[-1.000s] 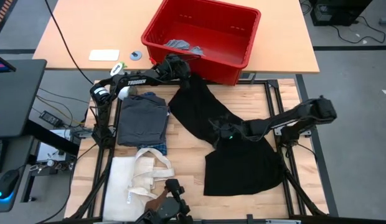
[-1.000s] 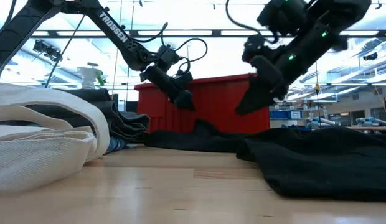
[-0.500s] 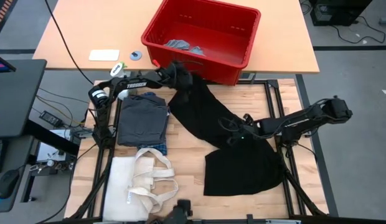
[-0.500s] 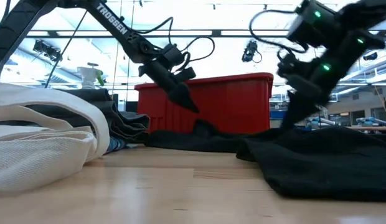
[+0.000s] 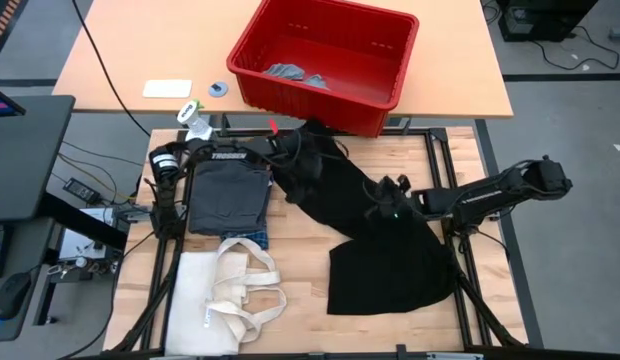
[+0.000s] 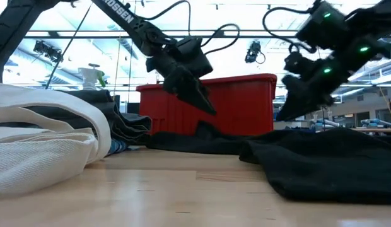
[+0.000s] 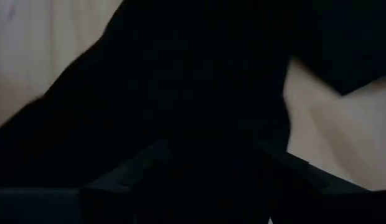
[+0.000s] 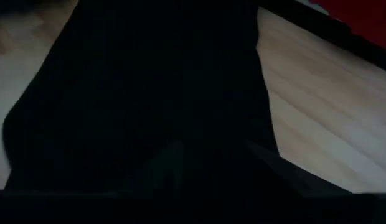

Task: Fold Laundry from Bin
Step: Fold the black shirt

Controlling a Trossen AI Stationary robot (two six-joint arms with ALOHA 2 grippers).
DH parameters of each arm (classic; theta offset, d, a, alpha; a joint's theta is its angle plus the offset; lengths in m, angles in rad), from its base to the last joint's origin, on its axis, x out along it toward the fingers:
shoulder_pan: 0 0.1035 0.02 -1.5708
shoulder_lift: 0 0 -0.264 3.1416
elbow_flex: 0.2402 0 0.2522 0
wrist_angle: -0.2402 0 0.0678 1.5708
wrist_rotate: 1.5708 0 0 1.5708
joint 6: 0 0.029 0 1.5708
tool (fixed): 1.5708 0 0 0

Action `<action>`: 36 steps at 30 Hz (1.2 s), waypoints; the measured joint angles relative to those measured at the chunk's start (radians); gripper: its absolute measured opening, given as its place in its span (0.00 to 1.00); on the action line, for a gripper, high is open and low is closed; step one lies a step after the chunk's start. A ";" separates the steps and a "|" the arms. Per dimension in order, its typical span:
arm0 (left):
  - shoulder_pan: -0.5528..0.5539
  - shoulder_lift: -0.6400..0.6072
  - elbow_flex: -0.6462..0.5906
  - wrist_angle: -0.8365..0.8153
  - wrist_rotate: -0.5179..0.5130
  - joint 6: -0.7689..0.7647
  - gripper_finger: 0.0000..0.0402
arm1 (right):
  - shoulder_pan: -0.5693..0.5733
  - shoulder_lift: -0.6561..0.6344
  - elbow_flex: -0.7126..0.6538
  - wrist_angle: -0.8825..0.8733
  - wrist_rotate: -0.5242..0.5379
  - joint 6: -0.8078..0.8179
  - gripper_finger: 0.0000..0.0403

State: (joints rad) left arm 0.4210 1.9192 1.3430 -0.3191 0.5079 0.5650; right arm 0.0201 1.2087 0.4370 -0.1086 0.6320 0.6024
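Note:
A large black piece of laundry (image 5: 375, 235) lies spread slantwise on the wooden table, from in front of the red bin (image 5: 385, 45) toward the near right. Light grey pieces (image 5: 293, 73) lie in the bin. My left gripper (image 5: 303, 167) hovers open over the black piece's far end (image 7: 180, 74), fingers slanting down, clear of it in the low view (image 6: 208, 107). My right gripper (image 5: 380, 205) hovers open over the black piece's middle (image 8: 149, 81), also raised above it (image 6: 282, 113). A folded dark grey piece (image 5: 228, 195) rests on a blue plaid shirt (image 5: 252, 238).
A cream tote bag (image 5: 230, 290) lies at the near left. Beyond the wooden table's far left stands a spray bottle (image 5: 196, 125), with a white card (image 5: 167, 88) and a small roll (image 5: 218, 89) on the tan desk behind. Bare wood (image 5: 300, 250) shows between tote and black piece.
My left gripper has swung from just in front of the bin toward the table's near edge and right, turning as it went, and now hangs over the black piece's far end. My right gripper has drawn back toward the table's right edge. The black piece lies much as before.

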 joint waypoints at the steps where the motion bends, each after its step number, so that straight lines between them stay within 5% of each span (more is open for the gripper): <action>1: -0.015 0.004 0.000 0.015 -0.014 0.001 0.58 | -0.030 0.010 0.000 0.033 -0.027 -0.040 0.43; 8: -0.014 0.065 0.000 0.295 -0.438 0.107 0.58 | -0.141 0.097 0.000 0.109 -0.216 -0.131 0.43; 16: 0.079 0.130 0.012 0.350 -0.434 0.426 0.58 | -0.009 0.107 0.000 0.106 -0.200 -0.021 0.43; 20: 0.065 0.131 0.045 0.350 -0.483 0.417 0.57 | 0.040 0.113 0.000 0.103 -0.134 0.047 0.43; 24: 0.017 0.130 0.110 0.293 -0.523 0.221 0.53 | 0.083 0.117 0.000 0.123 -0.135 0.080 0.43; 29: -0.042 0.142 0.248 0.153 -0.648 0.269 0.46 | 0.123 0.118 0.000 0.133 -0.127 0.083 0.43; 36: 0.093 0.229 0.464 -0.041 -0.591 0.270 0.40 | 0.143 0.118 0.000 0.158 -0.079 0.086 0.43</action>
State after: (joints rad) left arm 0.5144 2.1481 1.8069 -0.3601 -0.0828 0.8348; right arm 0.1633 1.3266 0.4374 0.0494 0.5526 0.6882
